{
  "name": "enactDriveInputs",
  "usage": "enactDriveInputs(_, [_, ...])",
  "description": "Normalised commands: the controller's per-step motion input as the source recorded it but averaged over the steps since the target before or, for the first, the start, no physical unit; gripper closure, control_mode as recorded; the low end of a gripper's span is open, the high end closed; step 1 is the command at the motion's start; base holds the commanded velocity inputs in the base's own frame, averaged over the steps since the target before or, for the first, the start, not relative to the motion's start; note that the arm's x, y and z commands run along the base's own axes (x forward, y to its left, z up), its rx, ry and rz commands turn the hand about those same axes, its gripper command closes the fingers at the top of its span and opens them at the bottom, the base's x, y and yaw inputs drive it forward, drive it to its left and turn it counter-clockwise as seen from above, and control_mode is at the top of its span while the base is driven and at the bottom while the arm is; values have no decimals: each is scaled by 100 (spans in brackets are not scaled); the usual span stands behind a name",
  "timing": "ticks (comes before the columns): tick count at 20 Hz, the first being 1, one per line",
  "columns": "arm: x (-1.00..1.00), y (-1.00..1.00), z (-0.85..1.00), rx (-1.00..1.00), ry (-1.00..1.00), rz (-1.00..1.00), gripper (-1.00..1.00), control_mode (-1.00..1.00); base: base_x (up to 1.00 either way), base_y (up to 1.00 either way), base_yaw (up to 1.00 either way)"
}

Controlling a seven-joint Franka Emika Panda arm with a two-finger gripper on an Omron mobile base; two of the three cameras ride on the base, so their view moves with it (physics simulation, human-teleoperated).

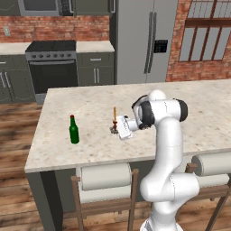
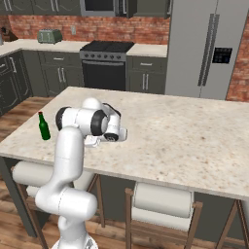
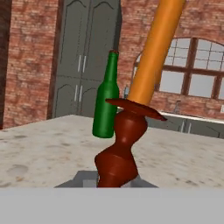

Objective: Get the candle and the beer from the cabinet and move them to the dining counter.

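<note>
Our hand (image 1: 118, 130) sits low at the candle (image 1: 115, 119), narrowly closed around its holder on the table (image 1: 189, 113), the beer (image 1: 74, 130) nearby. We should open gently and back away straight, without tipping it.

Brick wall (image 1: 67, 28) runs across top of left base view, red-brown. Black stove (image 1: 52, 61) upper left w/ dark grey-green lower cabinets (image 1: 95, 68) beside it, pale counter slab (image 1: 94, 46) on top. Tall grey fridge (image 1: 143, 38) top centre, double doors. Multi-pane window (image 1: 208, 31) upper right, dark frame, daylight behind. Wood plank floor (image 1: 16, 131) at left edge. Stools (image 1: 106, 180) w/ pale roll backs along bottom. Right base view: toaster (image 2: 49, 35) upper left on the back counter.
</note>
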Motion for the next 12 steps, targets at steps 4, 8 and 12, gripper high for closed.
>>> enactDriveInputs(4, [38, 5, -37, 0, 0, 0, 100, -100, 0, 0, 0])
enactDriveInputs(8, [25, 2, -24, 0, 0, 0, 100, -100, 0, 0, 0])
enactDriveInputs(12, [1, 0, -12, 1, 0, 0, -100, -100, 0, 0, 0])
